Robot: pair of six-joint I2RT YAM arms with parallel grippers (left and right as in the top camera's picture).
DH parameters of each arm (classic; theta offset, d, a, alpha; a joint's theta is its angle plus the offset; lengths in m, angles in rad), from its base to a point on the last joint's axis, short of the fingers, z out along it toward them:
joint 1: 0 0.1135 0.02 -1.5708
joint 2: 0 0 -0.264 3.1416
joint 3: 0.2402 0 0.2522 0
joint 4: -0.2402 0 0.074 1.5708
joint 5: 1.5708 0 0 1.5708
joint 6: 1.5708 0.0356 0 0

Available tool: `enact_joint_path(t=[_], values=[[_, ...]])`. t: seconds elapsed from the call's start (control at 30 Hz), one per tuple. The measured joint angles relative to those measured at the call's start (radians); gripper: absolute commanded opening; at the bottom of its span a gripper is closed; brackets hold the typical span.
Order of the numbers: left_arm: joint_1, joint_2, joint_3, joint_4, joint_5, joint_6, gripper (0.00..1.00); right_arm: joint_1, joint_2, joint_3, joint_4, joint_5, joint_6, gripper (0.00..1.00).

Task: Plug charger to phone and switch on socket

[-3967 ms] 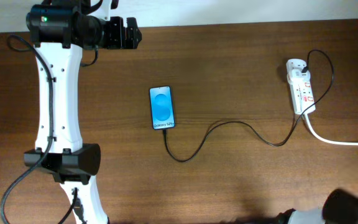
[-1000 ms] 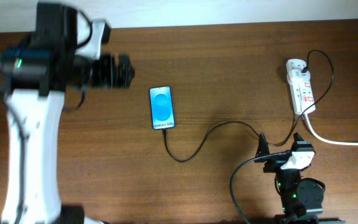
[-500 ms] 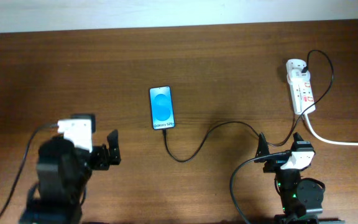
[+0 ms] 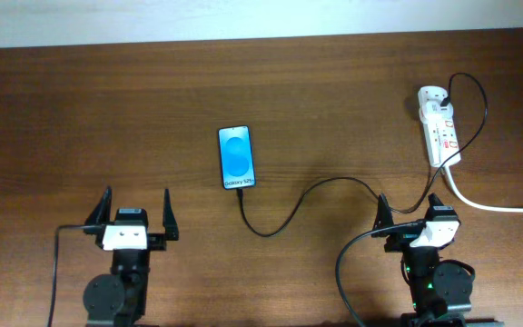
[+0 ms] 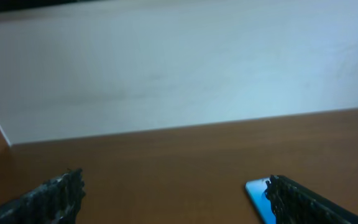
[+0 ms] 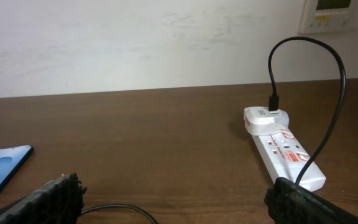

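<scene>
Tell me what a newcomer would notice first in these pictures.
The lit blue phone glows in the middle of the dark wooden table. A thin black charger snakes from by its near end to the white socket at the far right. The left gripper and right gripper sit open along the near edge.

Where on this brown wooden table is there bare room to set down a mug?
Bare: the table left of the slim blue-lit phone, and the middle between phone and white power strip, above the thin black cable. Crowded: the right side, where cable, strip and thick white cord meet.
</scene>
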Motion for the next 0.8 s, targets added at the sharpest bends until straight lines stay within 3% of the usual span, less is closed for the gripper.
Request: enact_joint_path(t=[0.23, 0.4, 0.8], values=[[0.063, -0.142, -0.132, -0.015, 0.0, 0.009, 0.99, 0.0, 0.0, 0.0, 0.0, 0.0, 0.0, 0.98], [0.075, -0.203, -0.145, -0.172, 0.0, 0.011, 0.99, 0.0, 0.0, 0.0, 0.0, 0.0, 0.0, 0.98], [0.075, -0.211, -0.145, -0.171, 0.001, 0.012, 0.99, 0.0, 0.0, 0.0, 0.0, 0.0, 0.0, 0.98]])
